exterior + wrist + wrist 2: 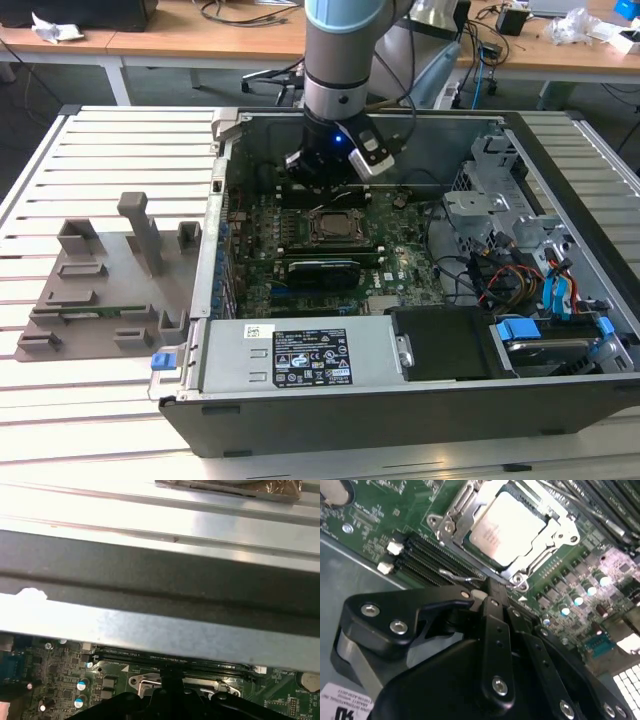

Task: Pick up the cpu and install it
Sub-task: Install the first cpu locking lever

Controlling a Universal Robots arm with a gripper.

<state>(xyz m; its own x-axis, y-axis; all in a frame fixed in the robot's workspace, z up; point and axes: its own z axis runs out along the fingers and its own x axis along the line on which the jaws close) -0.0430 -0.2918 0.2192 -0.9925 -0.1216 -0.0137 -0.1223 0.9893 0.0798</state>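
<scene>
Closest to the second wrist view's camera, the black hand (492,592) has its fingers (495,630) drawn together to a narrow tip with nothing between them; that tip sits just beside the corner of the socket frame (455,522), near a thin wire lever (452,575). Just beyond it the cpu (507,522) lies flat inside the socket frame, pale silver top up, with the metal bracket around its edges. Green motherboard (385,500) spreads around the socket, with dark memory slots (427,555) on one side and capacitors (577,600) on another.

From the exterior view, the open computer case (400,400) lies on a slatted bench (120,140), and the arm (345,60) reaches down into it, the hand (322,182) low over the board just behind the cpu (330,226). A grey fixture (100,280) rests on the bench at the exterior view's left of the case. Farther back stand wooden desks (200,40).
</scene>
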